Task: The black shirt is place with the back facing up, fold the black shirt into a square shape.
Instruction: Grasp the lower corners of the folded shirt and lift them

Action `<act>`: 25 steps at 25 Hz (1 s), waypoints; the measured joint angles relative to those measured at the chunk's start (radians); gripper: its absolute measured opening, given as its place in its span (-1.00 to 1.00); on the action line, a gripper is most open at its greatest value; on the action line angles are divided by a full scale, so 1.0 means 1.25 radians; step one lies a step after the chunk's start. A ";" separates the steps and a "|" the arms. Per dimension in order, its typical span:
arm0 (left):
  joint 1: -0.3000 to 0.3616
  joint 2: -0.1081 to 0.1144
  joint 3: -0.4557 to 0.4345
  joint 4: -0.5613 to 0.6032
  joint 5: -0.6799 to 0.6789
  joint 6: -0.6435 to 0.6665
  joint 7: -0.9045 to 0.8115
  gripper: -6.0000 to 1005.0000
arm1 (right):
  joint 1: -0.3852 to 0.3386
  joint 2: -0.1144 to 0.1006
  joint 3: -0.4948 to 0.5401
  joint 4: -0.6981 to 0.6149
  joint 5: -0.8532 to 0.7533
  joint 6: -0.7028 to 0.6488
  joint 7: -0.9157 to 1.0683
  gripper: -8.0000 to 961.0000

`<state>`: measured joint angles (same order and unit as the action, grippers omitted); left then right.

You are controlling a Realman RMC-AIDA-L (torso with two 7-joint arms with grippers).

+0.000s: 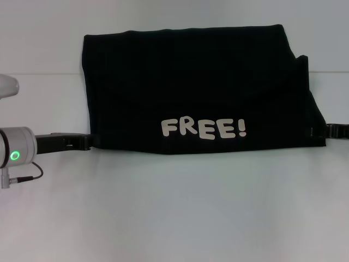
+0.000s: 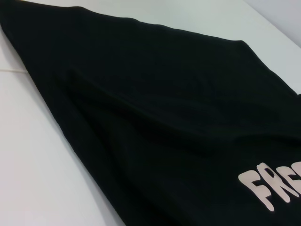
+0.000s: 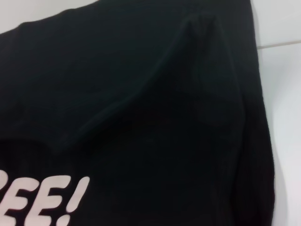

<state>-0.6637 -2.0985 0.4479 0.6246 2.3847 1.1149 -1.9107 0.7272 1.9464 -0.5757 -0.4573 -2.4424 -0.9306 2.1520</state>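
Nearest you, the white table (image 1: 174, 218) lies bare from the 6 o'clock edge up to the shirt's near hem, the widest open room in the head view. The shirt (image 1: 196, 87) sits past that, centre to 12 o'clock, folded into a wide band with "FREE!" (image 1: 203, 129) facing up just inside the near edge. That near edge runs almost straight from 9 to 3 o'clock; the far edge is straight too. The 3 o'clock side is uneven, with a small notch at the far corner and a raised crease that shows in the right wrist view.

Your left gripper (image 1: 92, 141) comes in low at 9 o'clock, its tip at the shirt's near left corner. Your right gripper (image 1: 330, 130) meets the near right corner at 3 o'clock. You cannot tell whether either one is clamped or released.

Farther off, a faint seam crosses the table behind the shirt.
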 joint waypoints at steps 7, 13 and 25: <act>0.000 0.002 0.000 0.001 0.001 -0.002 0.001 -0.98 | 0.011 0.012 -0.003 0.004 0.000 0.013 0.000 0.34; -0.004 0.005 0.000 0.001 0.001 -0.010 0.001 -0.98 | 0.017 0.023 -0.016 0.011 -0.001 0.007 0.000 0.21; -0.004 0.007 0.000 0.001 0.001 -0.012 0.001 -0.98 | 0.008 0.018 -0.025 -0.005 0.005 -0.037 0.002 -0.63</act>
<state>-0.6692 -2.0892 0.4479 0.6258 2.3854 1.0996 -1.9097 0.7374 1.9684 -0.6066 -0.4633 -2.4360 -0.9767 2.1549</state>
